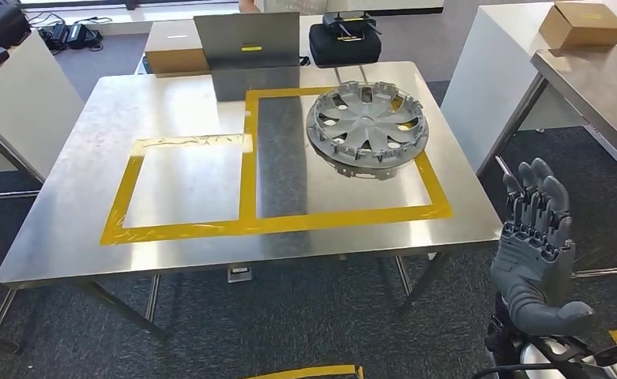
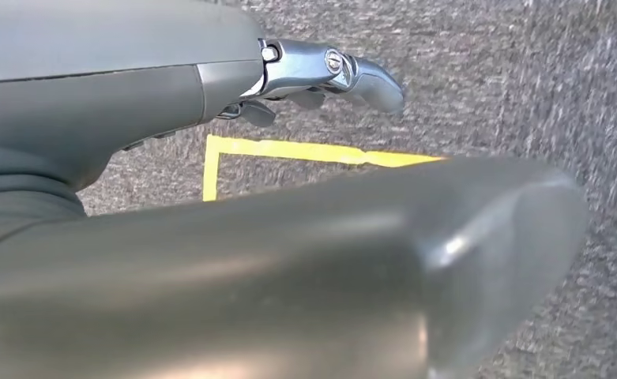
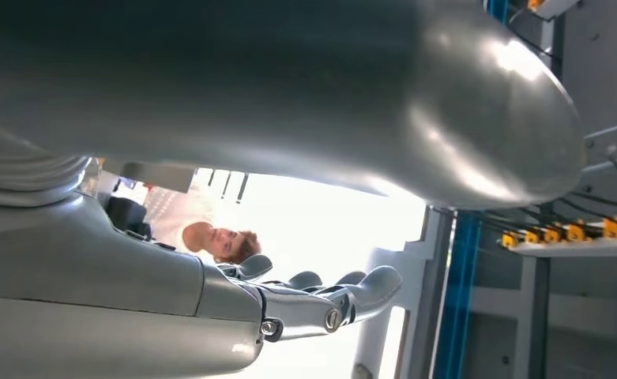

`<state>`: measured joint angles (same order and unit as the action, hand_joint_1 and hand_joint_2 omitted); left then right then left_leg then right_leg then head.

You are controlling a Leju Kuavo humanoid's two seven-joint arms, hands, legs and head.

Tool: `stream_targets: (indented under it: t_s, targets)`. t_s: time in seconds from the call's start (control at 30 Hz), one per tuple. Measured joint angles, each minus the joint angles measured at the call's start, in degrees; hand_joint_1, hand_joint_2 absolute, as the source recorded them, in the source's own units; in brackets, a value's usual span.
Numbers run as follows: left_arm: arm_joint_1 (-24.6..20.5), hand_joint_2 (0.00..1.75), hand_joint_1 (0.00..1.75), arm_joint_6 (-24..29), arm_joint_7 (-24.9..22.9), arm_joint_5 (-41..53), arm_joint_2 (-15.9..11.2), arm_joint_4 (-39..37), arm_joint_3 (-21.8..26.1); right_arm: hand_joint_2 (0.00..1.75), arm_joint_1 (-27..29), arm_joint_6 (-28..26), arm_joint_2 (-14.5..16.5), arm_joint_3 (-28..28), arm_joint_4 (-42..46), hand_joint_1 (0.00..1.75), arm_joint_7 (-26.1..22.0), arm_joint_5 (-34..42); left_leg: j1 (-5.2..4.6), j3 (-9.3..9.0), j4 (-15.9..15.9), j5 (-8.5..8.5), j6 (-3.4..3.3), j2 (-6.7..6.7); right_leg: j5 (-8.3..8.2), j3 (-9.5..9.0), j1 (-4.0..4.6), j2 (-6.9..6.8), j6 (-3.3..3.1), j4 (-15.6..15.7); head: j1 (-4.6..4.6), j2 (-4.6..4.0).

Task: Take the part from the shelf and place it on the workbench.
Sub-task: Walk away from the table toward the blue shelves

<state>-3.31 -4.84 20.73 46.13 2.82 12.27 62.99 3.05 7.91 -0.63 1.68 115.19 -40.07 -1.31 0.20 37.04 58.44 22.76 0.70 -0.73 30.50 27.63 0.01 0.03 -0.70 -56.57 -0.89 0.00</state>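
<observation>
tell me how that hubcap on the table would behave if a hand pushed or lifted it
The hubcap looks like thin moulded plastic, so probably light and slightly flexible. It sits tilted on the shiny metal table, so a push would likely make it slide or rock. Its open spokes and clip-lined rim offer grip, though the clips may be fragile.

No legible text, label, brand or number on any surface in these views

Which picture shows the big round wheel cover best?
The head view: the whole wheel cover lies on the metal table, over the far right corner of the yellow tape. The wrist views look at carpet and at shelving, not at it.
</observation>
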Motion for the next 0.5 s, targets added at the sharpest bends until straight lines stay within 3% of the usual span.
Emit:
stream_targets:
  t_s: [0.03, 0.07, 0.13, 0.17, 0.2, 0.23, 0.3, 0.37, 0.4, 0.43, 0.5]
  targets:
    - [0.0, 0.0, 0.0, 0.0, 0.0, 0.0, 0.0, 0.0, 0.0, 0.0, 0.0, 0.1, 0.1, 0.0, 0.0, 0.0, 0.0, 0.0, 0.02, 0.55, 1.2, 1.66, 0.32, 0.02, -0.77, 0.72, -0.21, -0.1, -0.37, 0.2, -0.09, 0.01]
    - [0.0, 0.0, 0.0, 0.0, 0.0, 0.1, 0.0, 0.0, 0.0, 0.0, 0.0, 0.2, 0.2, 0.0, 0.0, 0.0, 0.0, 0.0, 0.11, 1.3, 3.5, 4.42, 0.62, 0.08, -1.55, 1.54, -0.37, -0.2, -0.61, 0.4, -0.24, 0.01]
    - [0.0, 0.0, 0.0, 0.0, 0.0, 0.1, 0.0, 0.0, 0.0, 0.0, 0.0, 0.4, 0.3, 0.0, 0.0, 0.0, 0.0, 0.0, 0.24, 2.89, 10.8, 10.34, 1.25, 0.15, -2.96, 3.34, -0.4, -0.34, -0.69, 0.4, -0.55, 0.02]
    - [0.0, 0.0, 0.0, 0.0, 0.0, 0.1, -0.1, 0.0, 0.0, 0.0, 0.0, 0.4, 0.4, 0.0, 0.0, 0.0, 0.0, 0.1, 0.31, 3.19, 14.1, 11.65, 1.51, 0.17, -3.65, 4.25, -0.42, -0.46, -0.61, 0.3, -0.61, 0.01]
    - [0.0, 0.0, 0.0, 0.0, 0.0, 0.1, -0.1, 0.0, 0.0, 0.0, 0.0, 0.5, 0.5, 0.0, 0.0, 0.0, 0.0, 0.1, 0.38, 2.8, 16.1, 11.45, 1.69, 0.19, -4.29, 5.16, -0.47, -0.58, -0.47, 0.2, -0.65, 0.01]
    - [0.0, 0.0, 0.0, 0.0, 0.0, 0.1, -0.2, 0.0, 0.0, 0.0, 0.0, 0.5, 0.6, 0.0, -0.1, 0.0, 0.0, 0.1, 0.46, 1.49, 16.0, 10.12, 1.83, 0.22, -4.87, 6.02, -0.54, -0.69, -0.28, 0.0, -0.66, 0.01]
    - [-0.1, 0.0, 0.0, 0.0, 0.0, 0.1, -0.2, 0.0, 0.0, 0.0, 0.0, 0.5, 0.7, 0.0, -0.1, 0.0, 0.0, 0.1, 0.71, -4.04, 9.8, 7.74, 2.04, 0.35, -5.79, 7.49, -0.72, -0.83, 0.28, -0.5, -0.72, 0.0]
    - [-0.2, 0.0, 0.0, 0.0, 0.0, 0.1, -0.3, 0.0, 0.0, 0.0, 0.0, 0.5, 0.7, 0.0, -0.1, 0.0, 0.0, 0.1, 0.63, -9.4, 1.7, 8.44, 1.48, 0.32, -6.52, 8.38, -0.73, -0.9, 1.0, -1.3, -0.79, 0.0]
    - [-0.2, 0.0, 0.0, 0.0, 0.0, 0.1, -0.3, 0.0, 0.0, 0.0, -0.1, 0.6, 0.8, 0.0, -0.1, 0.0, 0.0, 0.1, 0.49, -10.58, -0.4, 9.18, 0.95, 0.25, -6.92, 8.57, -0.69, -0.92, 1.37, -1.5, -0.82, 0.0]
    - [-0.2, 0.0, 0.0, 0.0, 0.0, 0.1, -0.3, 0.0, 0.0, 0.0, -0.1, 0.6, 0.8, 0.0, -0.1, 0.0, 0.0, 0.2, 0.28, -10.66, -1.0, 9.29, 0.27, 0.18, -7.38, 8.65, -0.71, -0.92, 1.77, -1.6, -0.78, 0.0]
    - [-0.3, 0.0, 0.0, 0.0, 0.0, 0.2, -0.3, 0.0, 0.0, 0.0, -0.1, 0.7, 0.8, 0.0, -0.1, 0.0, 0.0, 0.2, 0.29, -9.68, -0.8, 8.44, -1.0, 0.33, -7.47, 9.06, -0.89, -0.79, 2.52, -1.8, -0.67, 0.0]
